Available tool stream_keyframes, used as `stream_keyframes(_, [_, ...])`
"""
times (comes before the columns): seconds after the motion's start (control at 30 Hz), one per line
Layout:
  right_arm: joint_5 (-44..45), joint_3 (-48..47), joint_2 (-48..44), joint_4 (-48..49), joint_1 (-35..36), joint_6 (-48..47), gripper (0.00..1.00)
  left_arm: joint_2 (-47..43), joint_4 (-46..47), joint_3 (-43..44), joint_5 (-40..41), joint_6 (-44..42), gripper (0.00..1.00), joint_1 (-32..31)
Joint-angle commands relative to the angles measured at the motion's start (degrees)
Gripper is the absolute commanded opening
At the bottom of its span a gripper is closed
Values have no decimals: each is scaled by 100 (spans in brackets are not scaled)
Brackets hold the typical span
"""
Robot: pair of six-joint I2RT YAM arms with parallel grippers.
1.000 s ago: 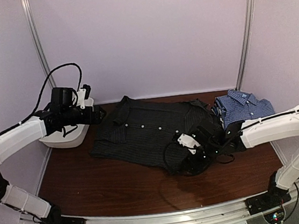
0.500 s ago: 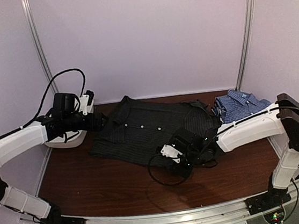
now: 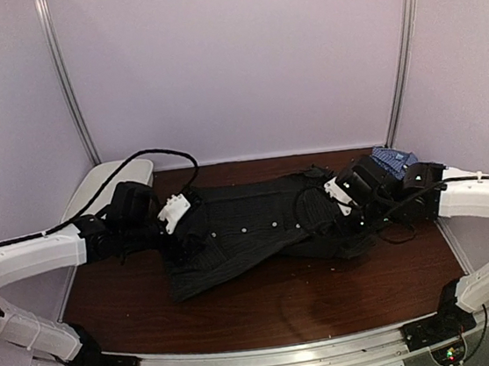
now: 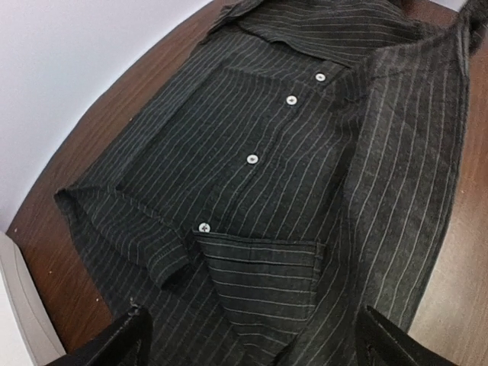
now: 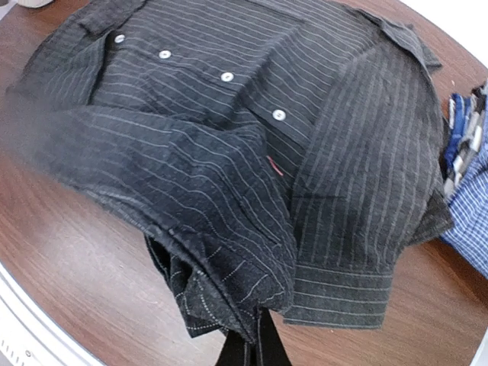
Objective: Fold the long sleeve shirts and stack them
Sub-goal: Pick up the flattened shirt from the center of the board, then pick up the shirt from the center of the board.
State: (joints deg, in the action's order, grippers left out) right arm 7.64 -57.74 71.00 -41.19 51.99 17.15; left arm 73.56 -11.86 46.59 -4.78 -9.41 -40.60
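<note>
Black pinstripe shirt (image 3: 250,231): matt woven cloth, softly creased. Buttons (image 4: 252,158) on it: pale, glossy, plastic-looking. Desk (image 3: 284,298) beneath it: dark wood grain, smooth, faint sheen. Blue-check shirt (image 5: 469,206) beside it: matt cloth.

You had on record: one white tub (image 3: 115,174), left of frame centre; one dark wood table (image 3: 267,300), lower half.

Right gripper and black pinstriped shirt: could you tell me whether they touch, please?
Touching: the right wrist view shows the right gripper shut on a fold of the black pinstriped shirt.
</note>
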Motion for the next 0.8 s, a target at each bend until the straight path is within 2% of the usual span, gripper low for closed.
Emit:
stream_keyframes(0.0, [308, 121, -426, -469, -386, 427, 0, 2, -201, -87, -347, -960, 94, -367])
stream_keyframes(0.2, [61, 134, -546, -264, -839, 237, 0, 393, -460, -76, -458, -1024, 93, -984])
stream_keyframes(0.43, [-154, 90, -103, -67, -1132, 64, 0, 681, -95, -160, -287, -122, 93, -1653])
stream_keyframes(0.57, [-274, 31, 20, 38, -1309, -32, 0, 964, 23, -274, 481, 329, 92, -2199])
stream_keyframes(0.63, [-326, -6, 60, 68, -1362, -84, 0, 1147, 28, -301, 834, 655, 86, -2241])
stream_keyframes(0.77, [-382, -53, 81, 57, -1427, -143, 0, 1283, 34, -429, 1033, 1059, 69, -2289])
